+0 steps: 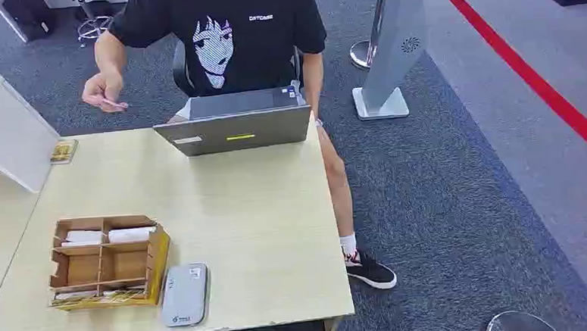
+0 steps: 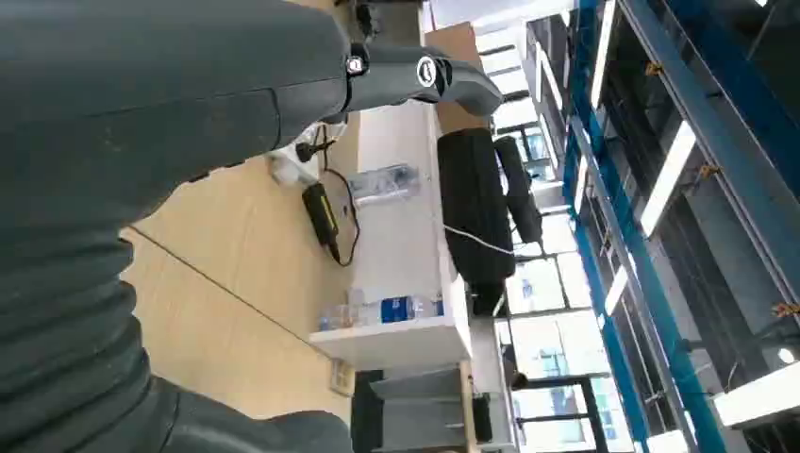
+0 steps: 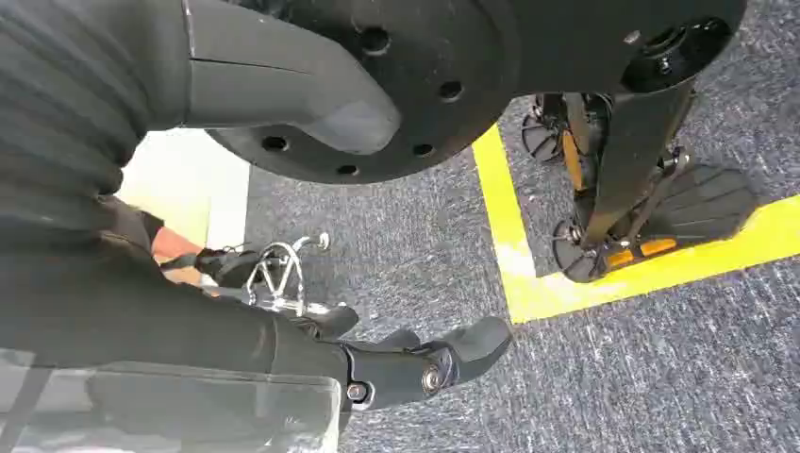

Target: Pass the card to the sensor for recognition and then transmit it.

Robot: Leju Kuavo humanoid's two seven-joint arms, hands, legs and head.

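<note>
Seated person's hand (image 1: 103,91) holds card (image 1: 113,104); card reader (image 1: 184,294) untouched. Left hand (image 2: 415,80) and right hand (image 3: 415,363) empty, fingers apart.

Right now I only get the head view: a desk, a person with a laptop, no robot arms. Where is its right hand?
Observer: The right hand hangs over grey carpet, near a yellow floor line.
Operator: Is it holding a card?
Observer: No, nothing sits between its thumb and fingers.
Operator: And the left hand?
Observer: The left hand looks empty too, as far as its wrist view shows.
Operator: What lies beyond it?
Observer: Water bottles and a black bag.
</note>
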